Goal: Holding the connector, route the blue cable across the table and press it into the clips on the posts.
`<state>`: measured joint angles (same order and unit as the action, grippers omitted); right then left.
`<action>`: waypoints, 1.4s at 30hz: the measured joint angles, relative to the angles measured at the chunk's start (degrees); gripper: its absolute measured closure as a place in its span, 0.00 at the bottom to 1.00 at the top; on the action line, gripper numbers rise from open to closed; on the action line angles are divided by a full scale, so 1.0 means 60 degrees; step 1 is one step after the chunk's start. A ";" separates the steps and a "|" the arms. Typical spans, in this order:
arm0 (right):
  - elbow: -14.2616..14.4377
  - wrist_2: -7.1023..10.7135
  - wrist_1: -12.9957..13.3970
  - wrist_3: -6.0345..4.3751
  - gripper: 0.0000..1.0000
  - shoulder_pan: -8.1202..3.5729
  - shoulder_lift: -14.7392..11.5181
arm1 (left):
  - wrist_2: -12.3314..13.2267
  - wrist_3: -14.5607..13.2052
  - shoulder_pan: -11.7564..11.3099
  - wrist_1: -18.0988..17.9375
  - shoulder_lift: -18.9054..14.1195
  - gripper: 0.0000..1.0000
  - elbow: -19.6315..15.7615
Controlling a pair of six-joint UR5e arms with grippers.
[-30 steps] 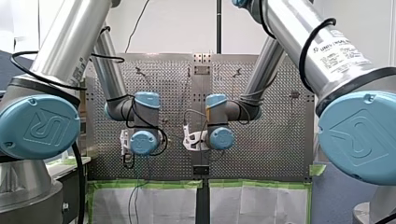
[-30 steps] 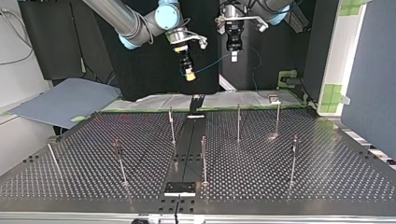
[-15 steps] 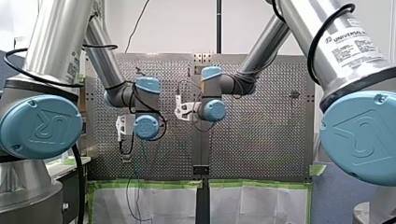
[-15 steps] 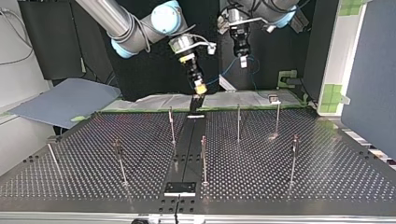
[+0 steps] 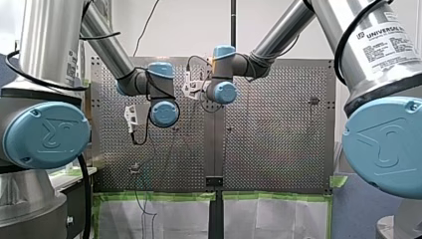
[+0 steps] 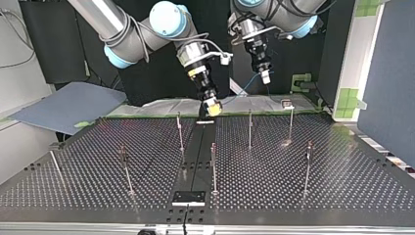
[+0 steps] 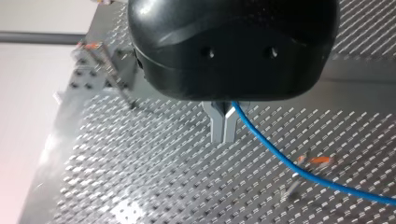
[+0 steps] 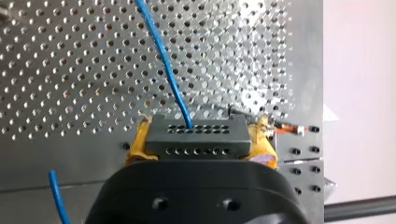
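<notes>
While the perforated metal table (image 6: 293, 191) lies below with its thin upright metal posts (image 6: 250, 128), both my grippers hang in the air over its far edge in the top view. My right gripper (image 6: 212, 106) has its yellow pads (image 8: 136, 145) clamped on the black rectangular connector (image 8: 196, 135). My left gripper (image 7: 223, 130) has its metal fingers (image 7: 217, 126) pinched together on the thin blue cable (image 7: 280, 158), which hangs between the two grippers above the posts.
</notes>
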<state>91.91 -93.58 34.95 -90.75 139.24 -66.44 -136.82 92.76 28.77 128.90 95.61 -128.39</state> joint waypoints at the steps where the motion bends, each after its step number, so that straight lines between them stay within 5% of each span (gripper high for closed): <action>1: -0.0047 0.0029 -0.0024 -0.0003 1.00 0.0001 0.0038 | -0.0087 0.0006 -0.0042 0.0090 -0.0086 1.00 0.0088; 9: -0.0423 0.0107 -0.0418 -0.0012 1.00 0.0127 0.0354 | -0.0241 -0.0069 -0.0478 0.0690 -0.0688 1.00 0.0562; 34: -0.2334 0.0620 -0.2218 -0.0318 1.00 0.0283 0.0541 | 0.1161 -0.0261 -0.2479 0.2695 -0.2696 1.00 0.0809; 42: -0.3003 0.0743 -0.2789 -0.0345 1.00 0.0396 0.1044 | 0.1733 -0.0230 -0.3055 0.2970 -0.2658 1.00 0.1103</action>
<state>73.89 -89.12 18.21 -92.82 141.61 -60.18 -126.42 91.38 10.44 146.72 79.66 -121.77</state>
